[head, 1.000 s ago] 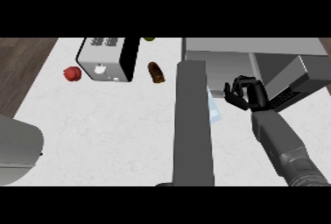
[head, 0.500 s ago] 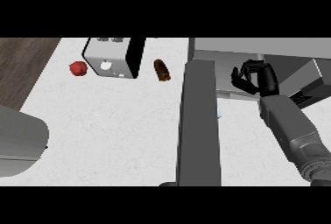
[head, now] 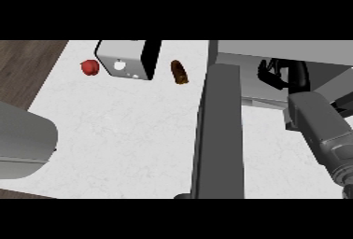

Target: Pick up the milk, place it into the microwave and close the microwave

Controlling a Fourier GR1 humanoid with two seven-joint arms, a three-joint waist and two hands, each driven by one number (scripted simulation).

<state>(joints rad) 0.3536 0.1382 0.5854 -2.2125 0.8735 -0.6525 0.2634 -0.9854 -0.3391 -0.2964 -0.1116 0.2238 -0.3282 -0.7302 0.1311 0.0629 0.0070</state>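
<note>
counter: we look steeply down on a white, faintly marbled counter top [head: 131, 135]; it fills most of the view and reads bare across its middle.
floor: a strip of dark wood floor [head: 24, 70] shows past the counter's left edge, at the upper left.
microwave: the grey microwave [head: 289, 52] sits at the upper right; its interior opens toward us.
microwave door: the dark grey microwave door [head: 219, 135] stands open, seen edge-on as a long slab running from the oven's left side down to the lower edge of the view.
right hand: our right hand [head: 276, 74] is inside the microwave's opening, black fingers curled; the grey forearm rises to it from the lower right.
right hand's hold: we cannot tell what, if anything, the curled fingers enclose; the hand hides its own palm.
milk: we cannot see the milk anywhere; if it is in the hand or in the oven, it is hidden.
left hand: not visible; only a large pale grey rounded shape [head: 24, 142] shows at the left edge, and we cannot tell what it is.
toaster: a white and black boxy toaster [head: 127, 59] stands at the counter's far side, upper left.
red item: a small red item [head: 89, 67] lies just left of the toaster, apart from it.
brown item: a dark brown oblong item [head: 179, 72] lies between the toaster and the microwave door, touching neither.
</note>
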